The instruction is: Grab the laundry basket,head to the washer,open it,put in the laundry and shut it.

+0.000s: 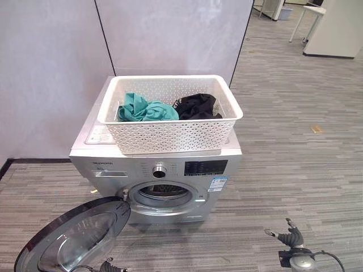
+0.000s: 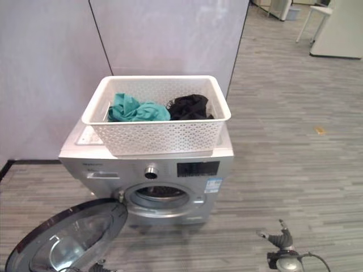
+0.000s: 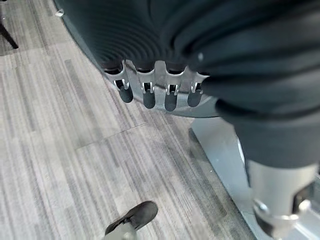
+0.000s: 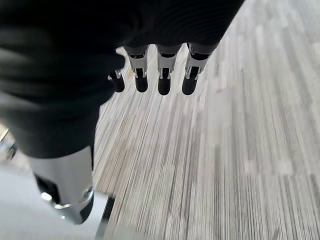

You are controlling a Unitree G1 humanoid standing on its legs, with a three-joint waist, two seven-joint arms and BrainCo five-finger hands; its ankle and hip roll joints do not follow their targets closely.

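Laundry basket atop washer, door open; left robot hand and right robot hand, fingers relaxed, empty.

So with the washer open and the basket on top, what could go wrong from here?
1. The washer door hangs wide open and low beside the left hand; an arm could knock it.
2. The laundry basket overhangs the washer top's front edge; tugging clothes out may tip it forward.
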